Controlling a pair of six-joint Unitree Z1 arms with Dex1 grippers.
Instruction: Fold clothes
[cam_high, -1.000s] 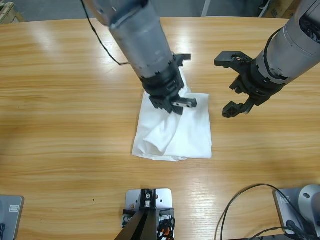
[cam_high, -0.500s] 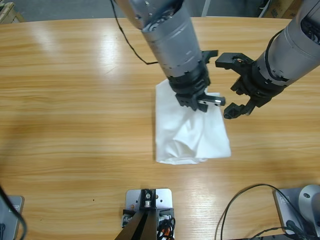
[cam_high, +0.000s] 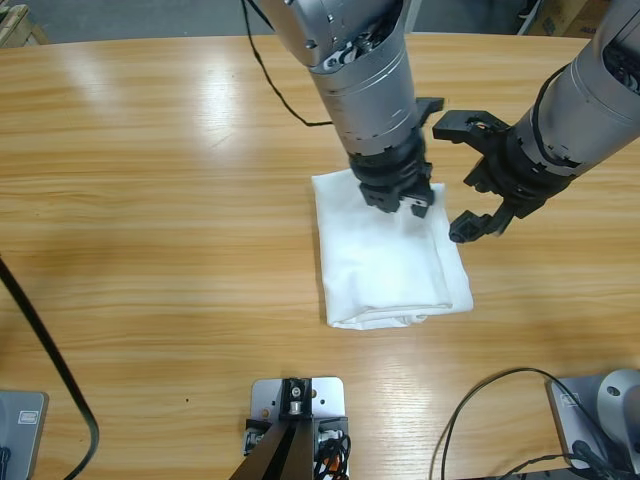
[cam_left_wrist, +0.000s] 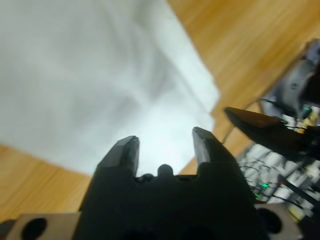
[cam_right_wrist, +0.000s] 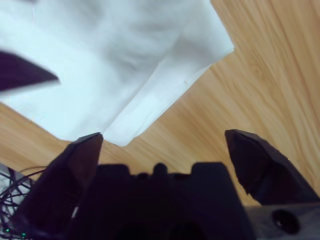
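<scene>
- Folded T-shirt (cam_high: 390, 260) lies flat on table (cam_high: 150, 200).
- Left tool (cam_high: 400, 195) over its upper edge, jaws parted, gripping nothing.
- Right tool (cam_high: 472, 178) beside it, spread wide.

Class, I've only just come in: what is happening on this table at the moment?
Two robot arms are folding a white T-shirt, which lies as a compact folded rectangle on the wooden table. The left end effector is over the shirt's far edge, its jaws slightly apart with nothing between them. The right end effector hangs wide open beside the shirt's right edge, holding nothing.
</scene>
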